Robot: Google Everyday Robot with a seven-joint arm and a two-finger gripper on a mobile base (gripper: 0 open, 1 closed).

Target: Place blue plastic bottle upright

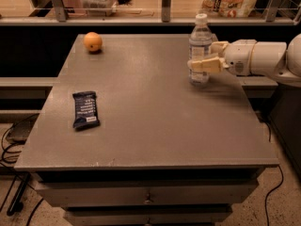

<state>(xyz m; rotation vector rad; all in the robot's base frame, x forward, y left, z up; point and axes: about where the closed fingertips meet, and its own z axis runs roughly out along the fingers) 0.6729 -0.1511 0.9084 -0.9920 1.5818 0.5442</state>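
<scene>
On the grey table, from the left: one dark blue snack-bar wrapper, flat, near the left edge; one orange at the far left corner; one blue plastic bottle, upright on its base, cap uppermost, toward the far right. Gripper: reaching in from the right at label height, alongside the bottle; whether it clamps or merely flanks it cannot be told. Judged status: uprighting appears done; withdrawal is left.

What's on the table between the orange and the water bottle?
Only bare tabletop, in the camera view. The pincer is at the bottle, opposite the orange.
</scene>
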